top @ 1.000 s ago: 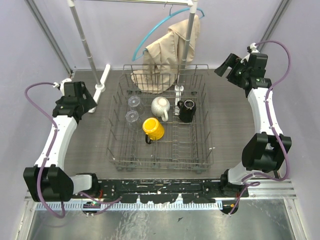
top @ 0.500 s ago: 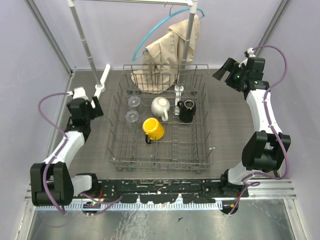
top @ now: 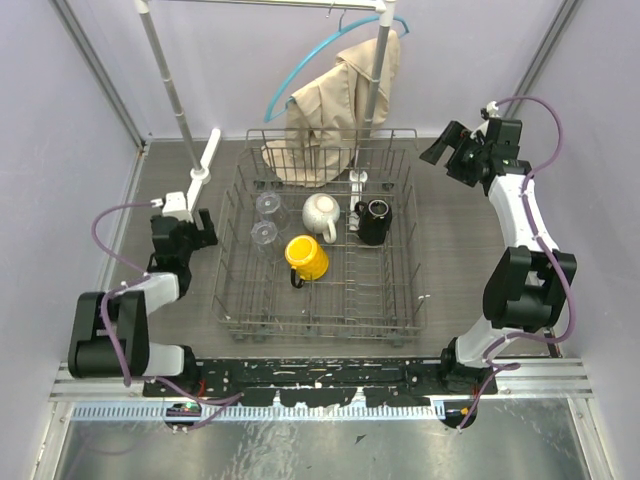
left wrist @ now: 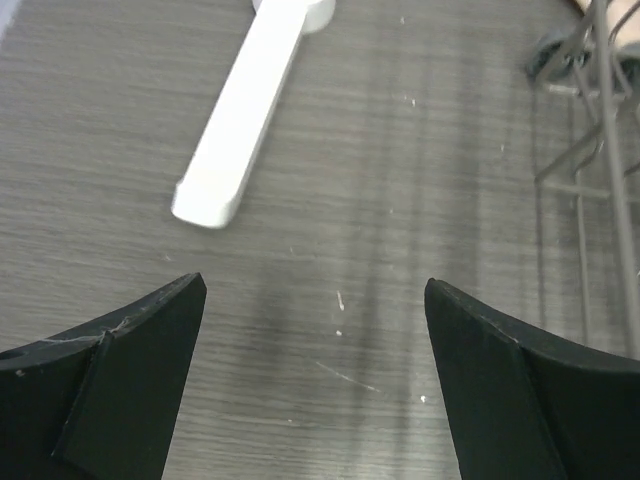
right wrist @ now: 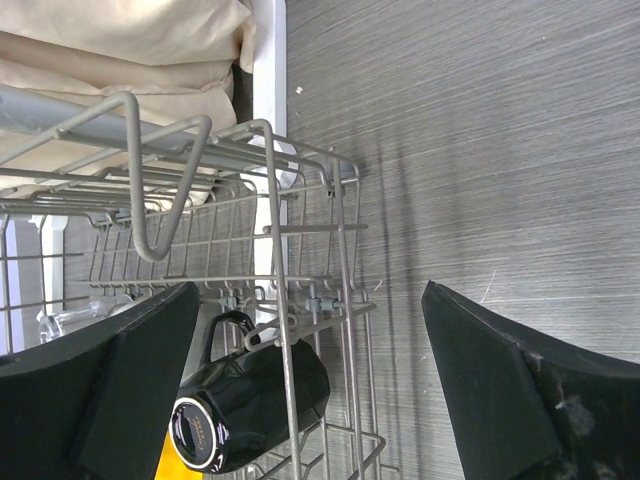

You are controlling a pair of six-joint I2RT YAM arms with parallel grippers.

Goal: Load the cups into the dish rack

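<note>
In the top view, the white mug (top: 320,213), black mug (top: 374,221), yellow mug (top: 306,257) and two glass tumblers (top: 265,233) are seen inside the dish rack (top: 320,322) at mid-bench. The left tool (top: 200,222) is held open just left of the rack. The right tool (top: 440,145) is held open by its far right corner.

In the left wrist view, bare bench (left wrist: 400,200) and a white rail foot (left wrist: 245,110) are framed.

In the right wrist view, the black mug is seen behind the rack wires.

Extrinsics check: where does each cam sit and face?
Top external: above, behind the bases, looking down on the dish rack; both arms show.
Left wrist: down at table, white rail foot; open left gripper shows.
Right wrist: at dish rack corner, black mug; open right gripper shows.
Shared: top and right wrist both see the black mug.
</note>
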